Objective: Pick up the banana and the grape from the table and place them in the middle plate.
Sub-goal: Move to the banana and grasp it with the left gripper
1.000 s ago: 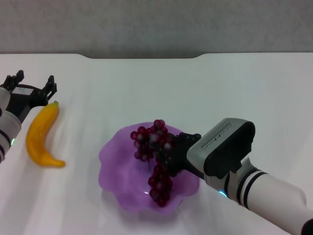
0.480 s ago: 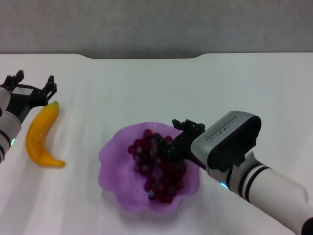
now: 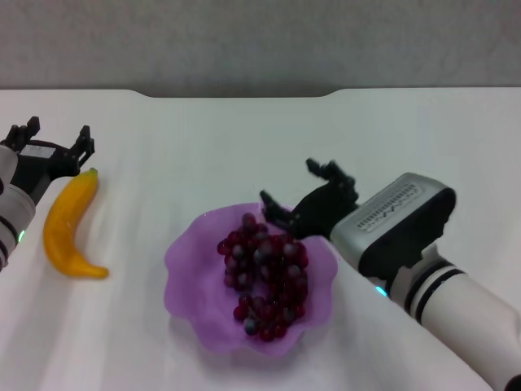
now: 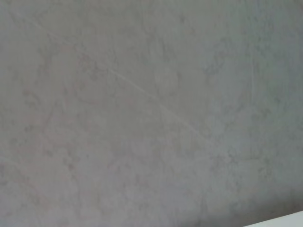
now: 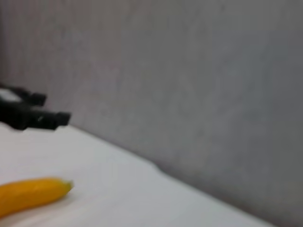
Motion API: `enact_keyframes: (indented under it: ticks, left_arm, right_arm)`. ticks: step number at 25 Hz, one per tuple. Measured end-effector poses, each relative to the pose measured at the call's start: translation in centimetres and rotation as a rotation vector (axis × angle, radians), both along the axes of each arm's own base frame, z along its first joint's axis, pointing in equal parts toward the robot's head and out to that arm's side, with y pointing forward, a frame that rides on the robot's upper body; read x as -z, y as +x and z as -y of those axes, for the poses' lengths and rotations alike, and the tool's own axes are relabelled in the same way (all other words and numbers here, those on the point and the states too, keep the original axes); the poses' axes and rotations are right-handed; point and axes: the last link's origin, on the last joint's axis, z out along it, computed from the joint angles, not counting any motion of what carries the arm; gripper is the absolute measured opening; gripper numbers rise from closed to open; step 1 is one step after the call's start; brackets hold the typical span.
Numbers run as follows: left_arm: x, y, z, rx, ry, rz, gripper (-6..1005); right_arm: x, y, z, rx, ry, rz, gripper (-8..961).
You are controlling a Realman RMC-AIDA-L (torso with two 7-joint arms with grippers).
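While the grape lies heaped inside the middle plate, the right gripper hangs just above the plate's far right rim with its two black fingers spread apart and nothing between them. One finger reaches over the rim close to the top of the bunch; the other finger sits higher and farther back. The gripper's grey and black wrist and white forearm run off toward the near right corner of the table.

The plate is translucent purple with a wavy rim and rests on the white table toward its near edge, roughly midway between the left and right sides. The dark red and purple grapes fill the middle of the plate from its far rim to its near rim.

Near the left edge of the table the banana lies flat, well apart from the plate, its small green tip pointing toward the far edge. The left gripper is just beyond that tip, its dark fingers apart and empty, with the arm running off the left edge.

From the right wrist camera, the banana shows on the white surface with the left gripper beyond it, against a grey wall.
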Motion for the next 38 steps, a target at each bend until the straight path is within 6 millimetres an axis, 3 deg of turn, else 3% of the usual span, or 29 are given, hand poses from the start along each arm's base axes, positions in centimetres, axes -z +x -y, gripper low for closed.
enact_keyframes:
  ticks: [4,9,18,30,38]
  left_arm:
    - [0.0,0.0,0.0,-0.001,0.0,0.001,819]
    - [0.0,-0.3,0.2,-0.007,0.0,0.0,818]
    - [0.0,-0.3,0.3,-0.008,0.0,0.001,818]
    - [0.1,-0.3,0.3,-0.009,-0.001,0.007,818]
    - [0.1,-0.1,0.2,-0.006,-0.001,0.009,818]
  right_arm:
    - [-0.9,-0.4,-0.2,-0.034,0.079,-0.037,894]
    - [-2.4,0.0,-0.7,-0.007,0.155,-0.095,894]
    - [-7.0,2.3,-0.7,0.007,0.425,-0.214,894]
    - [-11.0,9.1,-0.7,0.176,0.547,-0.423,894]
    - [-13.7,12.2,-0.7,0.225,0.659,-0.393,894]
